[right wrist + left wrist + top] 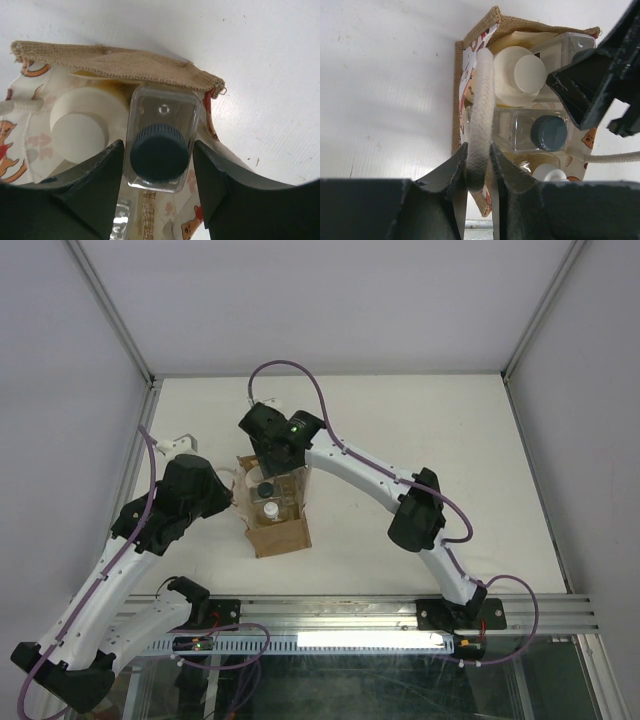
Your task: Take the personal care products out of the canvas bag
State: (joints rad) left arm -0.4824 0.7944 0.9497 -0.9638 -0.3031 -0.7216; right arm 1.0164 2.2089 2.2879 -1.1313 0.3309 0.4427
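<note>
**Both grippers at the bag, bottles still inside**

The canvas bag (281, 536) stands upright on the table (450, 440), near its middle, mouth open upward. The left gripper (479, 150) is pinched nearly closed on the bag's white loop handle (481, 100) at the left side. The right gripper (157, 150) reaches into the far end, its fingers closing on both sides of a clear square bottle (162, 107) with a dark cap. Left of that sits the cream-white round bottle (80, 130), and nearer lies a second clear bottle (520, 132).

The canvas bag (115, 62) is packed tight: the cream-white bottle (80, 130) crowds the right fingers (95, 185) flanking a clear square bottle (160, 145). Bench (450, 430) beyond the bag lies open.
</note>
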